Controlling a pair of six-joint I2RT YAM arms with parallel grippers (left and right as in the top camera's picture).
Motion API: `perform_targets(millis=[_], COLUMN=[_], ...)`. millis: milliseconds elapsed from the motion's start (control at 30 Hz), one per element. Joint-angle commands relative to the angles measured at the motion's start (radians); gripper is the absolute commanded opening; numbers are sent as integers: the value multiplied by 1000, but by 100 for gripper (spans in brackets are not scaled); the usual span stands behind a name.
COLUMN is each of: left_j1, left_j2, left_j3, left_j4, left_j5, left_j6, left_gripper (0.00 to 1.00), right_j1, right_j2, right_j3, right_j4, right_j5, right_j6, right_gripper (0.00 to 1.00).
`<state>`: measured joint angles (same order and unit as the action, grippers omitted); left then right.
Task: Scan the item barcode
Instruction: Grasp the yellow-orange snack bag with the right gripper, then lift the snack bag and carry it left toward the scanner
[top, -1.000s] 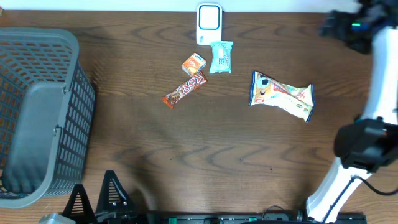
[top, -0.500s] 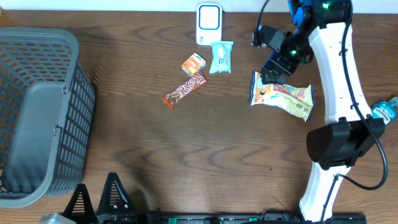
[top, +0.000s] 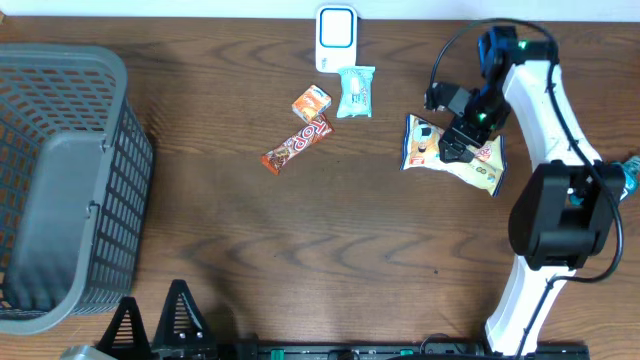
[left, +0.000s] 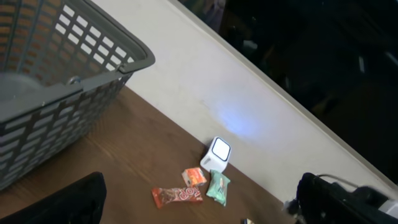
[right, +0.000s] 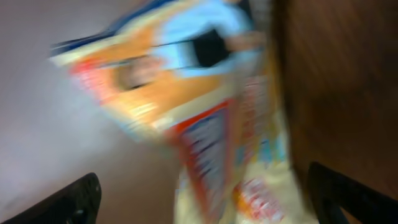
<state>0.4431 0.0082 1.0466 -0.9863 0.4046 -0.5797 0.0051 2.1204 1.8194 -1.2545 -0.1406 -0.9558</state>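
A yellow, orange and blue snack bag (top: 480, 160) lies flat on the right of the table. My right gripper (top: 458, 138) hangs just over its left half, open. In the blurred right wrist view the bag (right: 205, 124) fills the space between the spread fingers (right: 74, 199), and nothing is gripped. The white scanner (top: 336, 38) stands at the table's back edge. It shows in the left wrist view as the scanner (left: 216, 154). My left gripper (top: 160, 318) rests open at the front left, far from every item.
A green packet (top: 356, 90), a small orange box (top: 311, 103) and a red bar (top: 297, 144) lie just in front of the scanner. A grey mesh basket (top: 60, 180) takes up the left side. A blue-labelled bottle (top: 625, 175) pokes in at the right edge.
The right arm has swung in from the far right corner and come down over the snack bag. The left arm and the items have not moved.
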Motion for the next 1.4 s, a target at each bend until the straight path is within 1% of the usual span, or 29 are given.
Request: perform_targets(millis=[0, 33, 67, 133, 167, 300, 333, 367, 400, 433, 467, 567, 767, 967, 1033, 1200, 1267, 1367], left_j1=[-4, -3, -1, 1, 1, 0, 0, 0, 0, 0, 0, 0, 0, 0, 0, 0, 0, 0], left_j2=[-5, -5, -5, -5, -5, -5, -5, -5, -5, -5, -5, -5, -5, -5, -5, -5, -5, -5], left_j3=[-2, -2, -2, -2, -2, -2, -2, -2, -2, -2, -2, -2, -2, -2, -2, -2, -2, -2], left_j4=[3, 3, 2, 2, 2, 2, 2, 2, 2, 2, 2, 3, 3, 3, 3, 3, 3, 3], left_j5=[-13, -13, -13, -13, -13, -13, -13, -13, -13, -13, -13, -13, -13, -13, -13, -13, -13, -13], left_j6=[-1, -1, -1, -1, -1, -1, -1, -2, -2, -2, -2, -2, -2, -2, -2, -2, -2, -2], left_gripper=[98, 98, 98, 98, 98, 98, 98, 98, 98, 98, 98, 98, 98, 98, 98, 98, 98, 98], right_j1=[-23, -25, -25, -24, -24, -24, -24, -24, -24, -24, -24, -24, -21, -21, -17, 27, 48, 79], right_j2=[-2, -1, -1, -1, -1, -1, -1, -1, -1, -1, -1, -2, -2, -2, -2, -2, -2, -2], right_j3=[-90, -108, -121, -149, -161, -199, -206, -212, -217, -219, -219, -219, -218, -218, -218, -218, -218, -218], right_j4=[142, 167, 175, 182, 185, 188, 189, 192, 195, 198, 205, 206, 206, 207, 207, 196, 191, 188], right_j5=[38, 37, 37, 37, 37, 31, 23, 11, -29, -49, -78, -196, -481, -783, -860, -976, -1065, -1205], right_j6=[106, 114, 113, 96, 88, 87, 87, 84, 78, 79, 80, 83, 153, 301, 339, 348, 388, 486], right_gripper=[99, 99, 95, 81, 75, 65, 61, 55, 32, 12, 1, 1, 1, 1, 1, 1, 1, 1])
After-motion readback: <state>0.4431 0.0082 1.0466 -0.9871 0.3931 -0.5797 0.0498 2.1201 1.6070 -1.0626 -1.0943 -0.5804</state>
